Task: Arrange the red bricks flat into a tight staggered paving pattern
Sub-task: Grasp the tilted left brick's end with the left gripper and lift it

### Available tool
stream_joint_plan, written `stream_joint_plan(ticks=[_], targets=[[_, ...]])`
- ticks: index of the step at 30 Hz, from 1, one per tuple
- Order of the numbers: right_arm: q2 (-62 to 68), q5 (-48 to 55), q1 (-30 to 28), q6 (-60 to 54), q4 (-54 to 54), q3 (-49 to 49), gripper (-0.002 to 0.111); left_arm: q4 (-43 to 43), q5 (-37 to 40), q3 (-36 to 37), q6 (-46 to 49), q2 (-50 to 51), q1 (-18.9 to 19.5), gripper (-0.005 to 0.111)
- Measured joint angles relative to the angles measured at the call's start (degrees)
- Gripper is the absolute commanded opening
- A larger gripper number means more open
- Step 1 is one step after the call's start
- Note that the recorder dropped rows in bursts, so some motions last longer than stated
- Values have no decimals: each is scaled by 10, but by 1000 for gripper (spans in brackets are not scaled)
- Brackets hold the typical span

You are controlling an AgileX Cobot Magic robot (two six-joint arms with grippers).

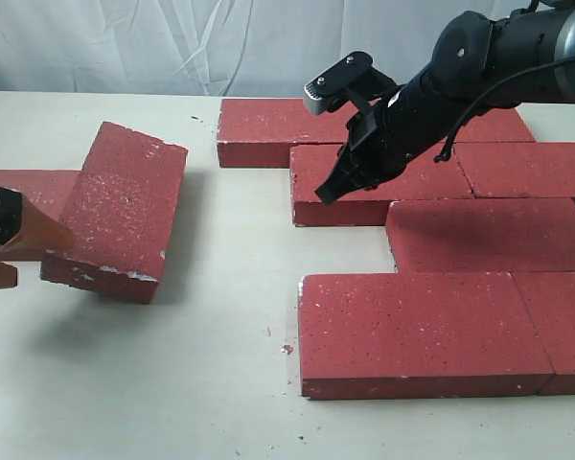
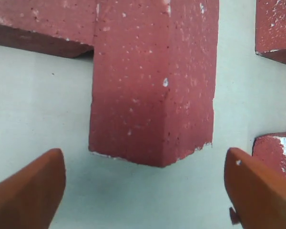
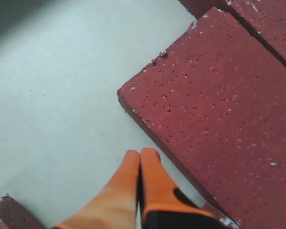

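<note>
Several red bricks lie flat in staggered rows at the right (image 1: 417,331), (image 1: 484,235), (image 1: 369,182), (image 1: 268,129). One red brick (image 1: 115,211) sits apart at the left, tilted, propped on another flat brick (image 1: 24,187). My left gripper (image 1: 10,251) stands open just left of the tilted brick; in the left wrist view the gripper (image 2: 145,191) holds nothing and the brick's end (image 2: 152,86) lies ahead, beyond the fingertips (image 2: 33,186). My right gripper (image 1: 328,190) hovers over the paved rows, shut and empty (image 3: 140,157), beside the corner of a flat brick (image 3: 219,105).
The pale table (image 1: 230,287) shows bare between the tilted brick and the paved group. A white cloth backdrop (image 1: 125,43) hangs behind. A small red crumb (image 1: 286,349) lies near the front brick's left end.
</note>
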Motion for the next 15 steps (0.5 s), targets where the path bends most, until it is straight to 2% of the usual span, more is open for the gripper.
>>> stream_joint_plan(ticks=[15], targets=[[0,-9,0,0,0,0,-1,-69,-39,26,44,4,0,84]])
